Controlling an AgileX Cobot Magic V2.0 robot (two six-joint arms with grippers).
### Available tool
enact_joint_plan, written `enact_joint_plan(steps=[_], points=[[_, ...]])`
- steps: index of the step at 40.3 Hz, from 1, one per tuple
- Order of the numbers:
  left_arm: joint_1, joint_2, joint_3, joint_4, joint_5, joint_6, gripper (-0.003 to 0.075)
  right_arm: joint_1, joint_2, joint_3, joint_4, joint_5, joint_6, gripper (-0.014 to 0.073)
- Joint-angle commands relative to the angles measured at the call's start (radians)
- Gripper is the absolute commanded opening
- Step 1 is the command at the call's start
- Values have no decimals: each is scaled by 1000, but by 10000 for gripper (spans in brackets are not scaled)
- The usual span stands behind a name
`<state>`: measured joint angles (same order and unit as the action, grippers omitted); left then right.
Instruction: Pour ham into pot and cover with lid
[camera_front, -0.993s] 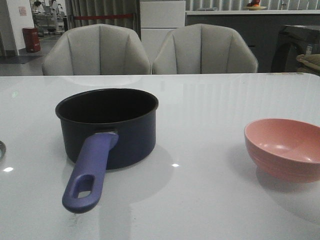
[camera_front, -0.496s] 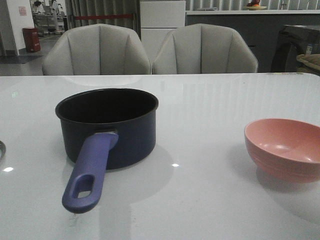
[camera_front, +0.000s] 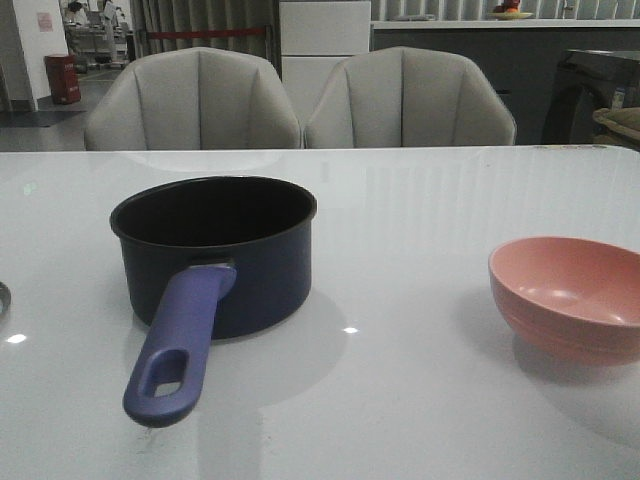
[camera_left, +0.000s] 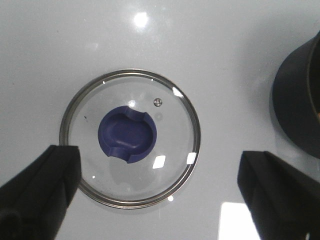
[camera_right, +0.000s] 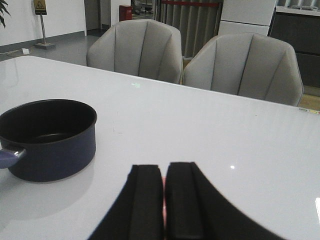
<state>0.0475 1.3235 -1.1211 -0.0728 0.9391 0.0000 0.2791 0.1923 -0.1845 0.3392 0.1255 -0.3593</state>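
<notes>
White table, pot handle frontward

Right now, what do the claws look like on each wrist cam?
Left claw: two matte black, blocky fingers, wedge-shaped, plain. Right claw: two black flat-faced fingers with squared tips, a pinkish sliver between them. No cables, markings or labels visible. Arms are out of view.

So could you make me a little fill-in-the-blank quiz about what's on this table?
1. The pot has a long ____ handle.
2. The lid lies flat on the table, made of clear ____.
3. The left hand hangs above the lid with its fingers ____.
4. The bowl is ____ in colour.

Missing words: purple-blue; glass; open; pink
</notes>
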Motion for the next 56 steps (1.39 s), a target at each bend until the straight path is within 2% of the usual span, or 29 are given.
enact_joint_plan(steps=[1,6,24,44,56], points=[[68,36,-43,-87,2,97,658,2,9,-25,5,-83,-8,190],[106,122,-70,-88,34,123,659,2,9,-25,5,-83,-8,190],[81,385,-178,-74,112,127,664,2,9,-25,5,-83,-8,190],[58,479,-178,-17,112,127,663,2,9,-25,5,-83,-8,190],[58,486,-177,-2,50,127,663,2,9,-25,5,-83,-8,190]])
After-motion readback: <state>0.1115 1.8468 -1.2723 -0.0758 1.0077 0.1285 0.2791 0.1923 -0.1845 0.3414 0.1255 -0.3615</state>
